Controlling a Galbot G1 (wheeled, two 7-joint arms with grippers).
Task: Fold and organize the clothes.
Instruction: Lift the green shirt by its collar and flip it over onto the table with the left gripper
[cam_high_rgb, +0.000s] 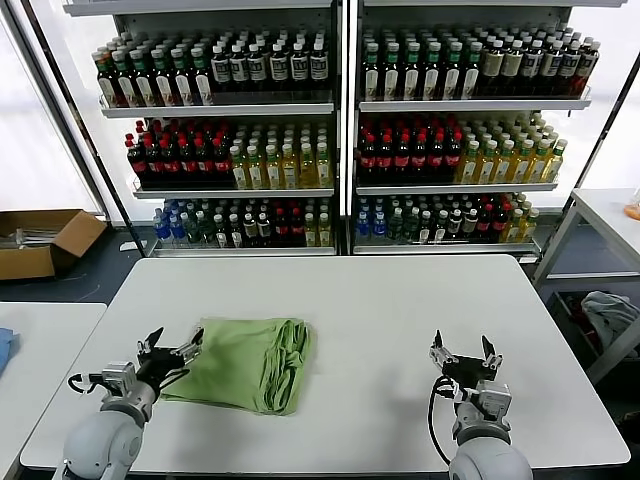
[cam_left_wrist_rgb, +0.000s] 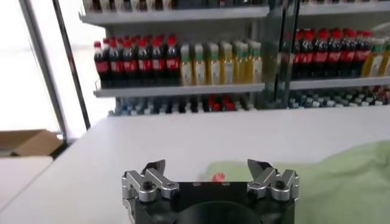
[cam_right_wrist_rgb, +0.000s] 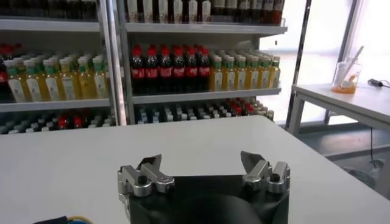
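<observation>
Apparently folded: shirt (cam_high_rgb: 245, 362) flat on table (cam_high_rgb: 380, 300); left gripper (cam_high_rgb: 170, 358) beside it, right gripper (cam_high_rgb: 464, 353) apart, both wide open, empty. Next: tidying, probably.

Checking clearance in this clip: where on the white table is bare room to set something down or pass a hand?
Bare tabletop runs from the folded green shirt across to the right gripper, and along the whole far edge toward the drink shelves. It is crowded only at the near left corner, where the left gripper, jaws open, sits at the shirt's edge.
</observation>
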